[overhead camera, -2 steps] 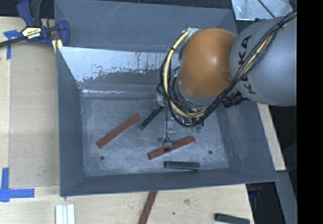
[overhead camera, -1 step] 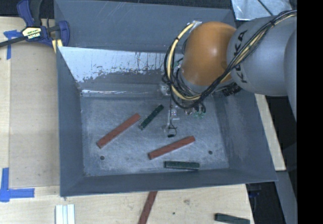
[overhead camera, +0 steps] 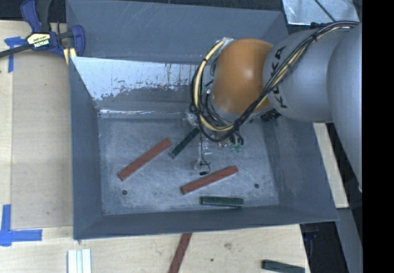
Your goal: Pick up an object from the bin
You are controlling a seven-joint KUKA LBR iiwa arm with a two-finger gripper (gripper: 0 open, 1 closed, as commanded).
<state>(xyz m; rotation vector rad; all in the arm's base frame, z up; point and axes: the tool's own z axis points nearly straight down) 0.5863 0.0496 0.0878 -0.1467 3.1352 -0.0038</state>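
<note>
Over the right-hand brown stick (overhead camera: 219,176), I line the tool (overhead camera: 204,166) up squarely across it, though I cannot tell how open the tool is.

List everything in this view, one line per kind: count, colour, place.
brown sticks: two, reddish-brown; one left of centre on the bin floor, the other just below the tool.
dark sticks: two, dark green; one tilted at the tool's left, one along the near wall.
bin: one, grey metal, centre.
loose sticks: two, one brown, one dark, outside below the bin.
tool: one, metal, over the floor right of centre.
arm: one, silver with orange cover, from the right.
</note>
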